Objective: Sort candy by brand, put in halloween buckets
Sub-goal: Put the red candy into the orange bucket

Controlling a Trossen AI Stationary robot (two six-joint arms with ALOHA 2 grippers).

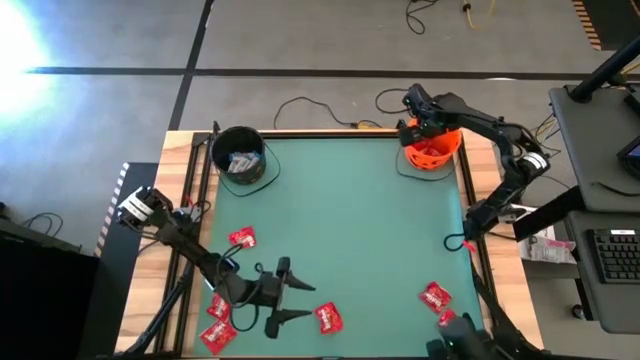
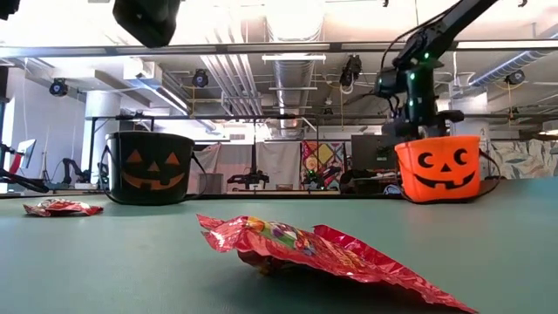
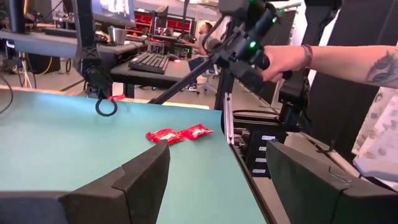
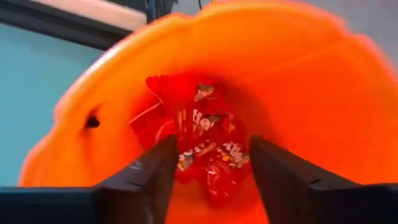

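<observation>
I have the right hand [image 4: 208, 171] poised directly over the mouth of the orange pumpkin bucket [image 4: 311, 93], fingers spread with nothing between them; red candy packets [image 4: 199, 140] lie heaped in the bottom just below it, so I judge this drop is done. The black cauldron bucket [image 1: 240, 155] stands well off at the other far corner, holding a few pale wrappers.

Next I need to lift clear of the rim and handle, then reach back toward the two red packets [image 1: 436, 298] near the bench's [image 1: 350, 220] front edge on this arm's side.

The left hand [image 1: 288, 293] hovers open and empty well above the bench, red packets [image 1: 328, 317] just beside it. A person's hand [image 3: 283, 59] grips equipment beyond the bench edge; cables trail behind.
</observation>
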